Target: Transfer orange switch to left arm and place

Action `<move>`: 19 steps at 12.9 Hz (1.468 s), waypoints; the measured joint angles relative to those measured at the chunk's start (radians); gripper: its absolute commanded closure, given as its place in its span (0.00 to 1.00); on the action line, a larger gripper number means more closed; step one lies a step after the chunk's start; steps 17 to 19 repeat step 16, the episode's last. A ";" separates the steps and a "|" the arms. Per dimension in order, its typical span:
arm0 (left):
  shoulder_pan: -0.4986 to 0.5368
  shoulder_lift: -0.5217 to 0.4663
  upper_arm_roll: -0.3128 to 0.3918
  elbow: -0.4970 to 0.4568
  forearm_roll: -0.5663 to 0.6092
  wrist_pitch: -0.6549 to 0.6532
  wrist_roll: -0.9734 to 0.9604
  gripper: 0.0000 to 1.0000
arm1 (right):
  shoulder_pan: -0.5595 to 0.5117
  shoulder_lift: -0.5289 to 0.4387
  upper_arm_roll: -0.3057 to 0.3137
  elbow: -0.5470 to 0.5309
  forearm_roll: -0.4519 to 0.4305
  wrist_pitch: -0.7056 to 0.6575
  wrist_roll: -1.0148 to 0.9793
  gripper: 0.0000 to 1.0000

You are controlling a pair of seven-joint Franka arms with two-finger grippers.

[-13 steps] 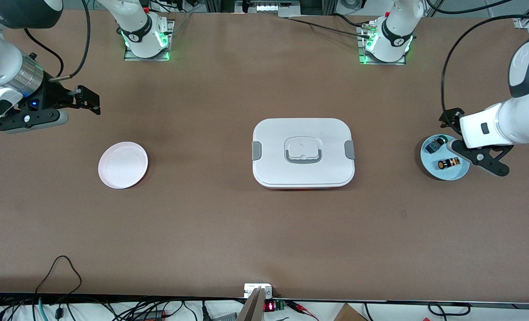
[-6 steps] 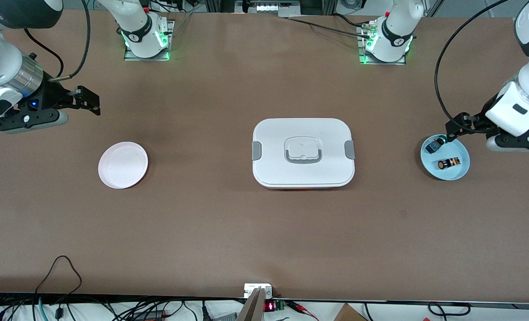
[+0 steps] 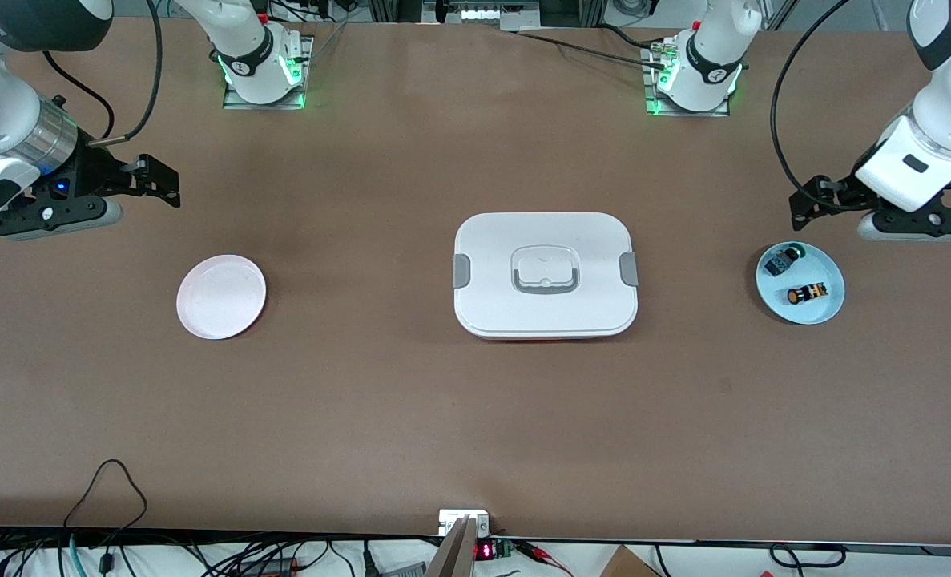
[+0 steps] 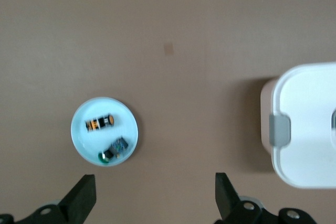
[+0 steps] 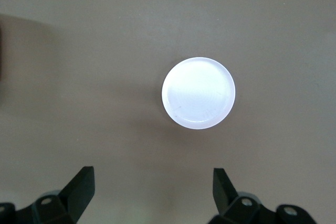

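Observation:
The orange switch (image 3: pixel 807 293) lies on its side in a light blue plate (image 3: pixel 828 308) at the left arm's end of the table, beside a small dark blue-green switch (image 3: pixel 782 261). The left wrist view shows the orange switch (image 4: pixel 100 123) in the same plate (image 4: pixel 84 140). My left gripper (image 3: pixel 803 207) is open and empty, up over bare table just off the plate's rim; its fingers (image 4: pixel 84 198) stand wide apart. My right gripper (image 3: pixel 161 180) is open and empty over bare table near a pale pink plate (image 3: pixel 221 296). The white box (image 3: pixel 545 274) sits mid-table.
The box has grey side clips (image 3: pixel 461 270) and a recessed handle; its edge shows in the left wrist view (image 4: pixel 307 129). The pink plate (image 5: pixel 198 93) is empty. Both arm bases stand along the table's edge farthest from the front camera. Cables lie along the edge nearest it.
My left gripper has risen and drawn off the blue plate, open and empty; both switches stay in the plate. The right arm has not moved.

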 measured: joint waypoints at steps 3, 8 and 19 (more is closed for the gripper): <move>-0.039 0.000 0.042 0.013 0.000 -0.051 0.000 0.00 | 0.000 0.000 0.000 0.000 0.000 0.000 0.000 0.00; -0.043 0.001 0.056 0.016 0.000 -0.053 0.000 0.00 | -0.003 0.001 0.000 0.000 0.000 0.000 0.000 0.00; -0.044 0.049 0.057 0.071 0.000 -0.060 0.000 0.00 | -0.004 0.001 0.000 -0.001 0.000 0.000 0.000 0.00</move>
